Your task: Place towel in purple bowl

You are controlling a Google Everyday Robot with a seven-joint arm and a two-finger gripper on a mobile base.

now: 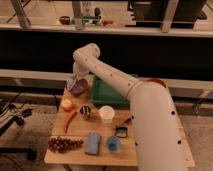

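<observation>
Smooth, glossy white plastic arm shell (150, 112) reaches over the matt light wooden table (75, 152), its gripper (75, 82) at the glossy purple bowl (78, 87), beside the smooth green plastic tray (107, 95) and white paper cup (106, 114).

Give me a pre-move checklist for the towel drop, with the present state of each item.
1. Gripper over the purple bowl: ok, it hangs at the bowl's left rim at the table's far left corner.
2. Towel in the gripper: cannot tell, a pale patch shows at the bowl's rim but the arm hides the grasp.
3. Towel already inside the bowl: not yet.
4. Bowl upright on the table: ok.
5. Neighbours apart from the bowl: ok, the orange sits in front of it and the green tray to its right, neither touching it.
6. Arm clear of the white cup: ok.
</observation>
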